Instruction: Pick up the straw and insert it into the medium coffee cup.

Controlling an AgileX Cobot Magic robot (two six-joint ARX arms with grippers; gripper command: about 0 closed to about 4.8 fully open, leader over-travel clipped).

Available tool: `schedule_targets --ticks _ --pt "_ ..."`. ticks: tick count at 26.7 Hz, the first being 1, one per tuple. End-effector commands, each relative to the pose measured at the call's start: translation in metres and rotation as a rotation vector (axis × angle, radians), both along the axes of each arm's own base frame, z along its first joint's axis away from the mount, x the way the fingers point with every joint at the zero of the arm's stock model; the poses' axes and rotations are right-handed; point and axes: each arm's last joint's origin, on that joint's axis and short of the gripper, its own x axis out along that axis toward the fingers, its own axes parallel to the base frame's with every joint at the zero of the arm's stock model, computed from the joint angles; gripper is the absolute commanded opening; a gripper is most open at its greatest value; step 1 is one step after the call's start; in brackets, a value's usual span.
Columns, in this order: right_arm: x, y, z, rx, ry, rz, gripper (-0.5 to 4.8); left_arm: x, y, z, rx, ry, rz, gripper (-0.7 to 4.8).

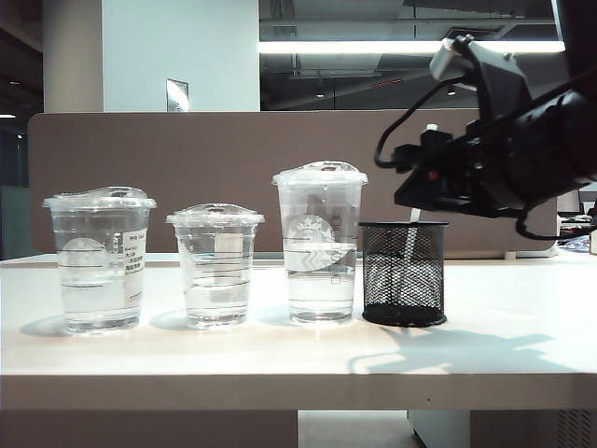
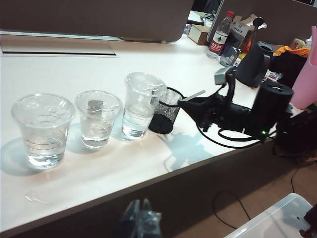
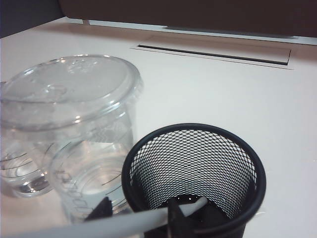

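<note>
The straw (image 1: 411,245) stands leaning in a black mesh holder (image 1: 404,273) at the right end of the cup row. My right gripper (image 1: 407,189) hovers just above the holder, its fingers open on either side of the straw (image 3: 148,220), which crosses between them unclamped. The straw (image 2: 194,94) slants out of the holder toward that gripper (image 2: 185,105). The medium coffee cup (image 1: 98,261), wide, lidded and with a white label, is at the far left of the row (image 2: 43,130). My left gripper (image 2: 140,201) hangs shut below the table's front edge.
A short clear cup (image 1: 215,266) and a tall logo cup (image 1: 320,245) stand between the medium cup and the holder (image 3: 193,173). A brown partition (image 1: 187,168) backs the table. A water bottle (image 2: 220,37) and a dark jug (image 2: 252,62) stand behind the right arm.
</note>
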Motion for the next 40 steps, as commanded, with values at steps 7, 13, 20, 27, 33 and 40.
schedule_targets --ticks 7,13,20,27,33,40 --pt "0.013 0.003 0.005 0.012 -0.028 -0.017 0.77 0.0 0.0 0.001 -0.002 -0.01 -0.005 -0.02" --pt "0.013 0.002 0.005 0.004 -0.028 -0.049 0.2 0.0 0.0 0.001 -0.002 -0.011 -0.005 -0.02" --pt "0.016 0.004 0.021 -0.08 -0.057 -0.044 0.2 0.0 0.0 0.001 -0.002 -0.011 -0.005 -0.02" --pt "0.009 0.0 0.106 -0.295 -0.162 -0.016 0.2 0.0 0.0 0.001 0.008 -0.019 -0.007 -0.02" --pt "0.003 0.007 0.223 -0.196 -0.341 0.087 0.21 0.0 0.0 0.001 0.047 -0.048 -0.014 -0.02" --pt "0.013 0.076 0.246 -0.159 -0.361 0.256 0.21 0.0 0.0 0.002 0.077 -0.073 -0.017 -0.02"
